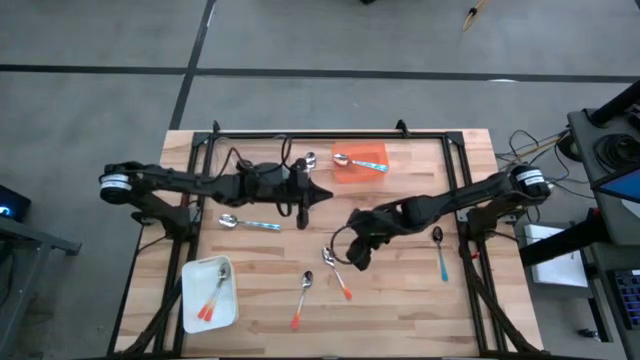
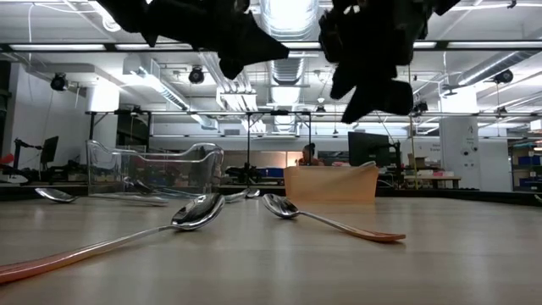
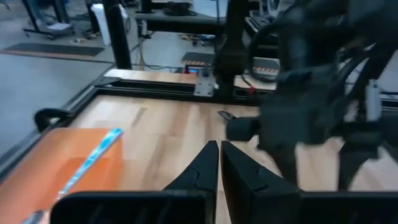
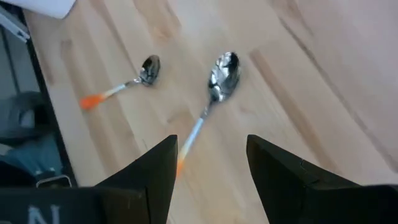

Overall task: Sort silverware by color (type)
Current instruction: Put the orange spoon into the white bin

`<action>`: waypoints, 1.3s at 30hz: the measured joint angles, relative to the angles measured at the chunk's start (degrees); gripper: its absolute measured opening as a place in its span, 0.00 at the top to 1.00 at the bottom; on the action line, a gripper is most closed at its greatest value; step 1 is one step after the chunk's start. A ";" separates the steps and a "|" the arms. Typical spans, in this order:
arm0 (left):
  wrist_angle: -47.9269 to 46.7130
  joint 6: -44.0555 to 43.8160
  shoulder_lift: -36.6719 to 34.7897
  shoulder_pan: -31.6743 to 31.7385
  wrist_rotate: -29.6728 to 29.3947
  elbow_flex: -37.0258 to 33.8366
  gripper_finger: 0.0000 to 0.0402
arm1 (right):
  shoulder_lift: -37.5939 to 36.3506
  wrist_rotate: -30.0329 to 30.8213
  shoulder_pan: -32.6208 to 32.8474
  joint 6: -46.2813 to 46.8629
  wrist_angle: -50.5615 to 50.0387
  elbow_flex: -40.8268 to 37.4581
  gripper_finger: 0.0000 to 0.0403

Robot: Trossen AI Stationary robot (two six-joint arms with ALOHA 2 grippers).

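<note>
Spoons lie scattered on the wooden table [image 1: 400, 290]. An orange-handled spoon [image 4: 214, 93] lies flat just below and ahead of my right gripper [image 4: 211, 165], which hangs open above the table [image 1: 356, 256], clear of it. A second orange-handled spoon [image 4: 127, 84] lies beside it [image 1: 303, 297]. My left gripper [image 3: 219, 168] is shut with nothing in it, hovering mid-table [image 1: 320, 195] near the orange tray [image 1: 372, 152], where a light-blue-handled spoon [image 1: 360, 163] lies. Another light-blue-handled spoon [image 1: 250, 224] and a teal-handled spoon [image 1: 441, 252] lie on the wood.
A white tray [image 1: 192, 305] at the near left holds orange-handled spoons [image 1: 212, 298]. One more spoon [image 1: 308, 160] lies left of the orange tray. A dark frame [image 1: 330, 132] runs along the table's far edge and sides. Both arms hang above the table's middle [image 2: 373, 59].
</note>
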 joint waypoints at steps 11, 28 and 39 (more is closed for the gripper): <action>-7.38 -3.38 -2.21 -6.41 -0.10 0.00 1.00 | 7.02 -0.84 1.92 4.59 -10.07 5.51 0.55; -16.78 -4.27 -7.47 -17.98 -0.13 -0.22 1.00 | 22.69 7.40 8.28 13.89 -20.49 25.54 0.55; -22.78 -2.10 -10.78 -18.65 -0.13 -0.15 1.00 | 34.94 8.76 7.93 15.11 -26.09 35.00 0.55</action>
